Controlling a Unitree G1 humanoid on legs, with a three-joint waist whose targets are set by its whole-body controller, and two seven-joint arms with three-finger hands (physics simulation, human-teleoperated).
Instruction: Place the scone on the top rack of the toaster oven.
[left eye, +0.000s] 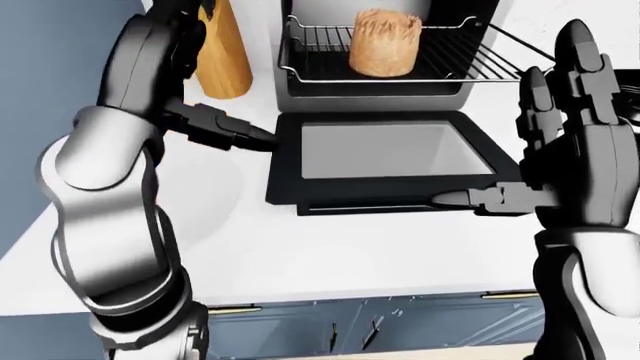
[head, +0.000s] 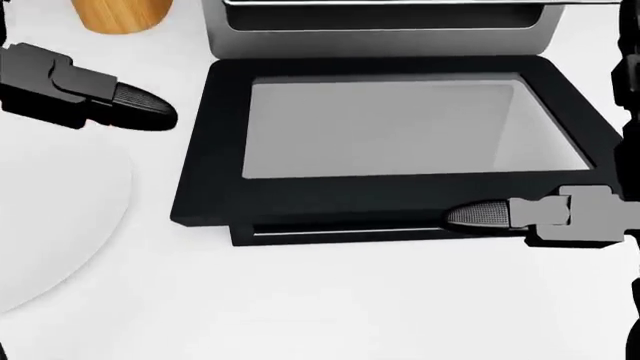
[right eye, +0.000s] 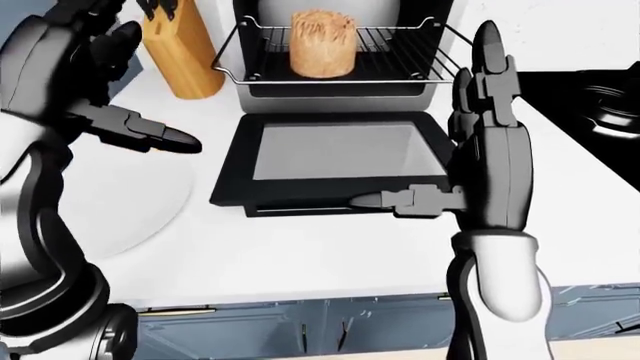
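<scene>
The right hand (right eye: 480, 150) is standing up with its fingers spread and holding nothing. Its thumb is pointing toward nine o'clock over the near edge of the oven door (right eye: 330, 161). The door is lying open and flat on the white counter (right eye: 300, 259). The left hand (right eye: 95, 82) is open too, with one finger poking toward three o'clock above a white plate (right eye: 140, 199). At twelve o'clock the scone (right eye: 322, 43) is sitting on the wire rack (right eye: 385, 56) of the oven (left eye: 385, 52). A wooden knife block (right eye: 175, 52) is standing at eleven o'clock beside the oven. A black stove (right eye: 585, 97) is at two o'clock. Blue drawers (right eye: 320, 326) are showing below the counter.
</scene>
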